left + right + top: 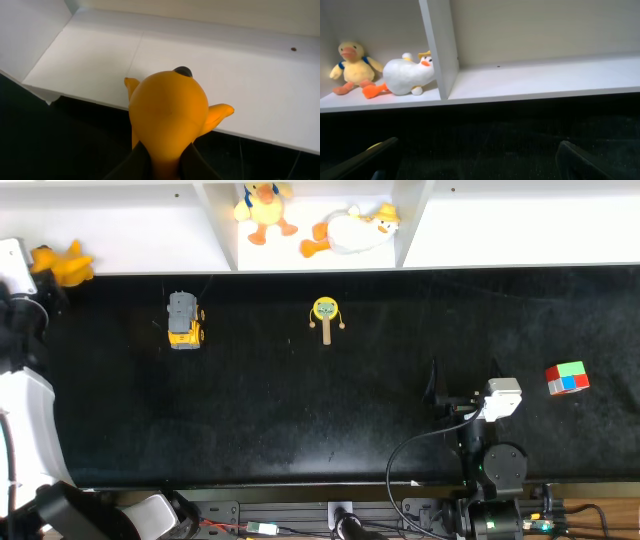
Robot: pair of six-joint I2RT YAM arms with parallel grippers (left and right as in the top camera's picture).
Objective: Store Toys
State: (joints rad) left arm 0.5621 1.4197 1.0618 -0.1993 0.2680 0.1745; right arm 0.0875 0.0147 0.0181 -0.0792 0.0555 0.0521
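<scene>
Between the fingers of the left gripper (165, 164), clamped: orange toy (170, 112), shelf (240, 70) just beyond. Mid-placing; calls next for easing forward, then releasing. Right gripper (477, 156) spread wide, empty.

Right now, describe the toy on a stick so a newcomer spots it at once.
On the black table, look near the back edge, just in front of the white shelf compartment holding the two plush ducks. The rattle drum lies there: a round yellow-green head on a short wooden handle, unlike the wheeled grey-and-yellow toy truck to its left and the colour cube far right.
</scene>
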